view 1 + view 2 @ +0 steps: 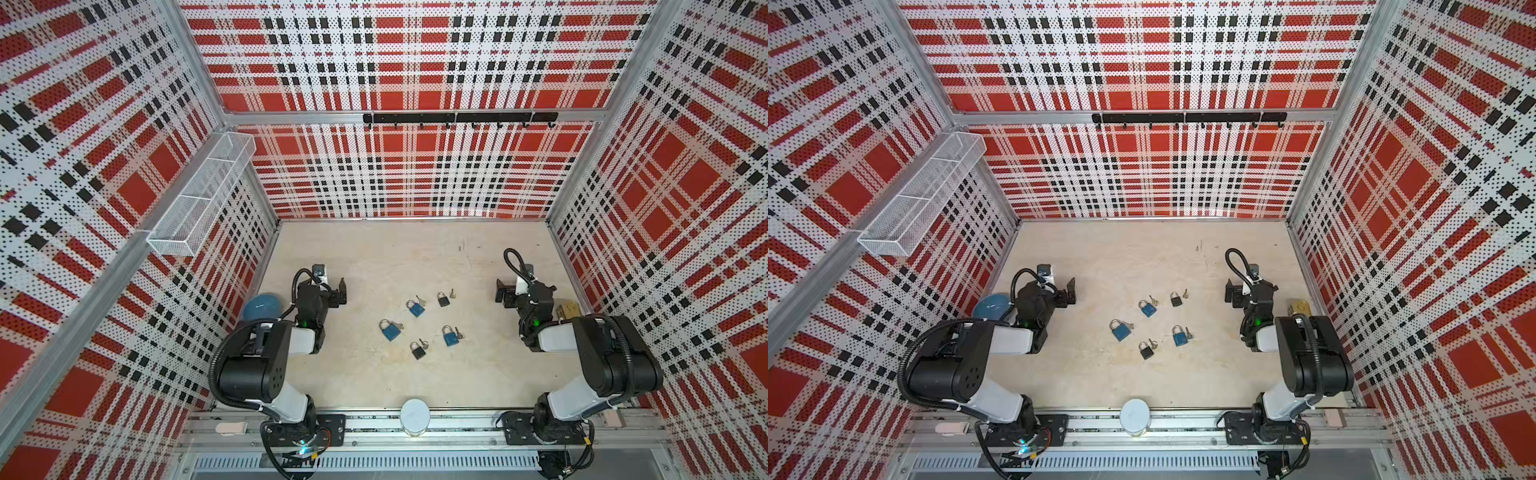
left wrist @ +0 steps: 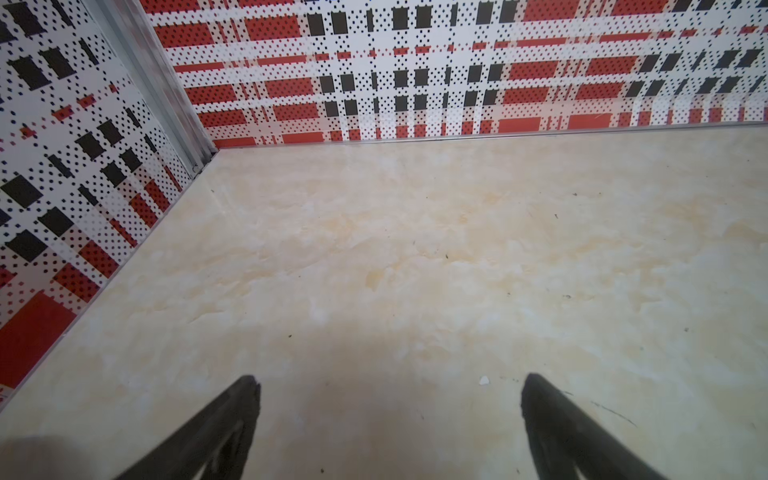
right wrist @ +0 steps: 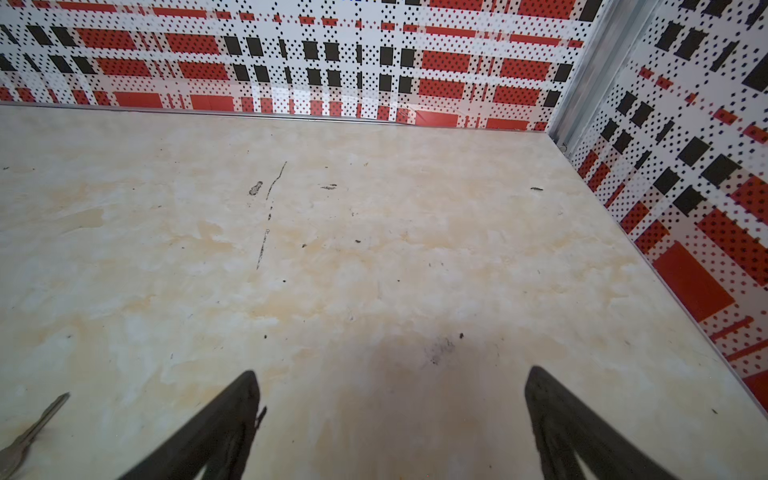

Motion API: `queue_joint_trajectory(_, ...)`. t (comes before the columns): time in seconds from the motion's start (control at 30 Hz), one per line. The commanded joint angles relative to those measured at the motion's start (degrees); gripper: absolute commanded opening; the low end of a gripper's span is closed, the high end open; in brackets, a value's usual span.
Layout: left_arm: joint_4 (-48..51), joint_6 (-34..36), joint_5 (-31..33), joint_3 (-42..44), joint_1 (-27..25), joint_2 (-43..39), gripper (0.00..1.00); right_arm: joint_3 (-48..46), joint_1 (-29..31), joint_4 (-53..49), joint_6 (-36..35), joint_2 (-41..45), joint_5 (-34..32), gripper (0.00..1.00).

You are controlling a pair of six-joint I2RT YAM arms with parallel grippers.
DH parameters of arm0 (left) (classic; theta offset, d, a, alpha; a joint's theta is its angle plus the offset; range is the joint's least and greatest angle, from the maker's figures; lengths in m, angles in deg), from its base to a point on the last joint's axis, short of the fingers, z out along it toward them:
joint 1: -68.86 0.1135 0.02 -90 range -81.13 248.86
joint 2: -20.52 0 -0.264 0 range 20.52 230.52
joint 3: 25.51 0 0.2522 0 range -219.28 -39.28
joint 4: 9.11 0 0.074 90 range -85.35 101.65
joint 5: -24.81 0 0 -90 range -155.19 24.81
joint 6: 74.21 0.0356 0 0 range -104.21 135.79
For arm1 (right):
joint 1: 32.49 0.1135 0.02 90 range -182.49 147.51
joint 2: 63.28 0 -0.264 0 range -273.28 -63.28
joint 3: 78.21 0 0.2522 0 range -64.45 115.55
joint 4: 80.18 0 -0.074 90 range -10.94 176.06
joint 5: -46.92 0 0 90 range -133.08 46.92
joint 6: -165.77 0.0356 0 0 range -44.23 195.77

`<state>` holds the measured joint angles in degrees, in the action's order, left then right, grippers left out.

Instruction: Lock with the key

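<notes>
Several small padlocks lie mid-table in both top views, three blue (image 1: 390, 330) (image 1: 1120, 330) and two black (image 1: 417, 350) (image 1: 1146, 351), each with a small key beside it, such as the key (image 1: 453, 295) by the far black padlock (image 1: 443, 299). My left gripper (image 1: 336, 291) (image 1: 1069, 290) hovers left of the group, open and empty; in its wrist view its jaws (image 2: 388, 382) stand wide over bare table. My right gripper (image 1: 503, 291) (image 1: 1231, 291) hovers to the right, open (image 3: 390, 378), with a key (image 3: 29, 432) lying off to one side.
A blue bowl (image 1: 261, 306) sits by the left wall behind the left arm. A brass padlock (image 1: 568, 309) lies by the right wall. A white cylinder (image 1: 414, 415) stands at the front edge. A wire basket (image 1: 199, 199) and a hook rail (image 1: 459, 118) hang on the walls.
</notes>
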<state>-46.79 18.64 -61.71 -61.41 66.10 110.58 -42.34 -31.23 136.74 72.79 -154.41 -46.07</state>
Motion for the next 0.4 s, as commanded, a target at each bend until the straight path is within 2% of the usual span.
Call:
queue_joint_trajectory(0.0, -1.82, 0.18, 1.08, -0.89, -0.62, -0.01, 0.99, 0.87, -0.11, 2.06, 0.19, 0.08, 0.52, 1.00)
queue_joint_trajectory(0.37, -1.73, 0.14, 1.27, -0.92, -0.77, -0.02, 0.99, 0.90, -0.11, 2.15, 0.22, 0.16, 0.52, 1.00)
